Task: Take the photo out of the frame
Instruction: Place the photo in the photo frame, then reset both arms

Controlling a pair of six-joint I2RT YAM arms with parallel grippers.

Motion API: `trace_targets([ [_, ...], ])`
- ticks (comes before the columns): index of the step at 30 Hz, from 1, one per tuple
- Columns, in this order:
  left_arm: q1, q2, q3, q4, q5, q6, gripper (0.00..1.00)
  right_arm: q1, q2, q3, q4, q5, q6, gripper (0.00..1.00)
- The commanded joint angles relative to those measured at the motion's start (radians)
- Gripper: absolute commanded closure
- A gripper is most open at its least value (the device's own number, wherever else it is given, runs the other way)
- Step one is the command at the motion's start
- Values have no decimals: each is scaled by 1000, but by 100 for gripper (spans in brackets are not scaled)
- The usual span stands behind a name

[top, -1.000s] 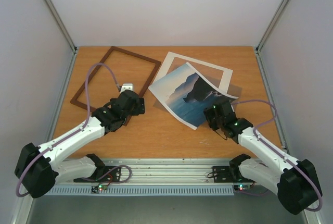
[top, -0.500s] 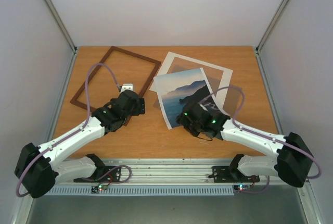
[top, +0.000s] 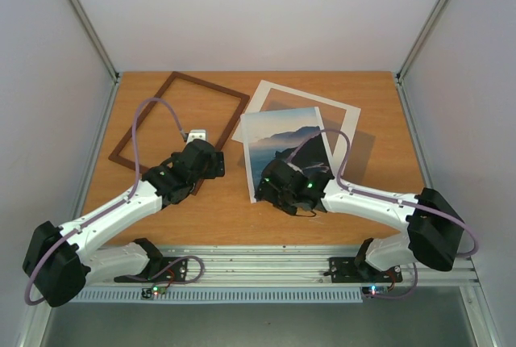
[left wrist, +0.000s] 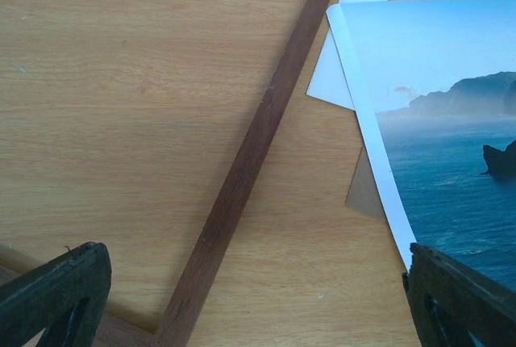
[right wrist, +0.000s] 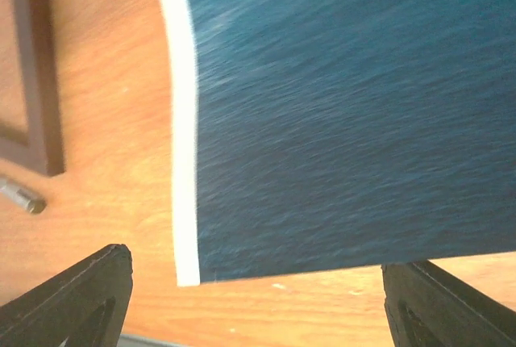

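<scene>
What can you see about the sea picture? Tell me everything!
The photo is a paper print of blue sea, dark cliffs and pale sky with a thin white border. It lies face up on the wooden table, outside the frame, its far part over a white board. The right gripper hangs open over its near edge.

Top cam: high behind near edge, looks down on whole orange-brown wooden tabletop [top: 222, 211]. Left wrist: close, low, on thin dark reddish-brown wooden frame [left wrist: 242, 177] plus blue sea-and-cliffs paper print [left wrist: 451, 169]. Right wrist: closer, print corner. All share print.
</scene>
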Motion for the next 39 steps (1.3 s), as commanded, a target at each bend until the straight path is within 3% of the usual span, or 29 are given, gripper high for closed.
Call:
trace_targets([
  [1,4,-8,-10,32,-22,-18,1,26,41,88,-17,-28,-99,14],
  [5,3,-8,-13,35,-31,-21,1,26,81,108,26,-63,-111,13],
  [10,3,-6,-21,47,-17,-29,1,26,115,188,-38,-85,-198,11],
  [16,8,-24,-28,65,16,-44,1,-10,57,220,-189,51,-358,3],
  [24,191,-11,-21,62,236,-112,1,-266,-130,111,-215,88,-537,2],
  [30,308,-92,-55,32,367,-171,1,-466,-281,70,-285,118,-662,2],
  [35,450,-208,-59,-81,486,-207,1,-521,-518,103,-383,271,-714,1],
  [39,473,-391,17,-226,482,-207,1,-521,-699,185,-475,364,-754,1],
])
